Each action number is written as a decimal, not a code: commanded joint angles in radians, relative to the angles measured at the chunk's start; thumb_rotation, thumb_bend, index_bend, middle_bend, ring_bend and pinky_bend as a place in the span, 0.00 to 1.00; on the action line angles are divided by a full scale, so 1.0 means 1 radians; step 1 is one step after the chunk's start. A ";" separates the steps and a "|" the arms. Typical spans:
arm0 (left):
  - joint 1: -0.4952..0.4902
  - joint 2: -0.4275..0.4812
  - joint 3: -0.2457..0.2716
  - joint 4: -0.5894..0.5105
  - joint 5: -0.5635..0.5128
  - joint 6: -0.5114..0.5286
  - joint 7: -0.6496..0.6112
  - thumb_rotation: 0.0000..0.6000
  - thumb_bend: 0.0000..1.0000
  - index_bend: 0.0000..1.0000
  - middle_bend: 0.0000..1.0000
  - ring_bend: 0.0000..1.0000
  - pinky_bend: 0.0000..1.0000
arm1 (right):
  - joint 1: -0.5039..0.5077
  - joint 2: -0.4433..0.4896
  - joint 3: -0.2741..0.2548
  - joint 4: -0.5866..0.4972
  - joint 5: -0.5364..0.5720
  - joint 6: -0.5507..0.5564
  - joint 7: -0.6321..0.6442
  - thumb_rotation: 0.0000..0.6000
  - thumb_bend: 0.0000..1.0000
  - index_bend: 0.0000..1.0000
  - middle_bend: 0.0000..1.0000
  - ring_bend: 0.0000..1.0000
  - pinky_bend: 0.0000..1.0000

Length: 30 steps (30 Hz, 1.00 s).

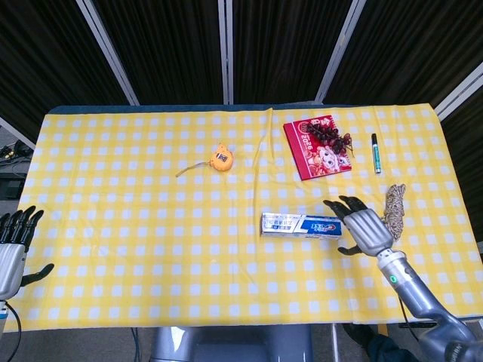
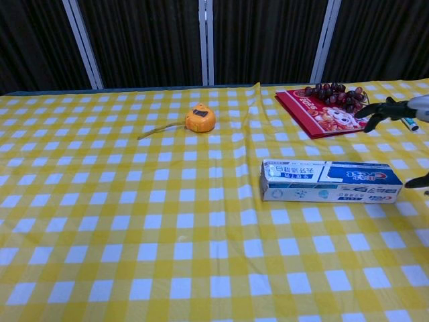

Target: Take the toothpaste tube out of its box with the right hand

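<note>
The toothpaste box (image 1: 300,225) (image 2: 331,181), white and blue with its flaps closed, lies flat on the yellow checked cloth right of centre. My right hand (image 1: 362,227) hovers just past the box's right end, fingers spread, holding nothing; the chest view shows only its dark fingertips (image 2: 377,112) at the right edge. My left hand (image 1: 13,253) rests open at the table's near left edge, far from the box. The tube itself is hidden inside the box.
An orange tape measure (image 1: 220,159) lies left of centre. A red booklet (image 1: 316,146) with a bunch of grapes (image 1: 330,136) on it sits at the back right, a marker (image 1: 375,153) beside it. A coil of rope (image 1: 392,210) lies right of my right hand.
</note>
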 commanded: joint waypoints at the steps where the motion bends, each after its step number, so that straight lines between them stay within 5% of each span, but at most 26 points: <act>1: -0.008 -0.007 -0.007 0.004 -0.017 -0.014 0.010 1.00 0.00 0.00 0.00 0.00 0.00 | 0.069 -0.087 0.028 0.053 0.082 -0.082 -0.048 1.00 0.00 0.15 0.23 0.16 0.21; 12: -0.010 -0.008 -0.008 0.005 -0.029 -0.016 0.010 1.00 0.00 0.00 0.00 0.00 0.00 | 0.128 -0.213 0.027 0.159 0.145 -0.108 -0.159 1.00 0.06 0.23 0.28 0.19 0.24; 18: -0.010 -0.007 -0.006 0.005 -0.028 -0.013 0.005 1.00 0.00 0.00 0.00 0.00 0.00 | 0.137 -0.245 0.023 0.178 0.165 -0.094 -0.183 1.00 0.10 0.24 0.40 0.35 0.34; 23: -0.011 -0.006 -0.005 0.003 -0.028 -0.014 0.005 1.00 0.00 0.00 0.00 0.00 0.00 | 0.141 -0.259 0.019 0.188 0.172 -0.079 -0.188 1.00 0.16 0.36 0.50 0.45 0.46; 30: -0.012 -0.006 -0.005 0.002 -0.034 -0.016 0.002 1.00 0.00 0.00 0.00 0.00 0.00 | 0.124 -0.257 0.010 0.184 0.098 0.027 -0.099 1.00 0.22 0.43 0.53 0.48 0.50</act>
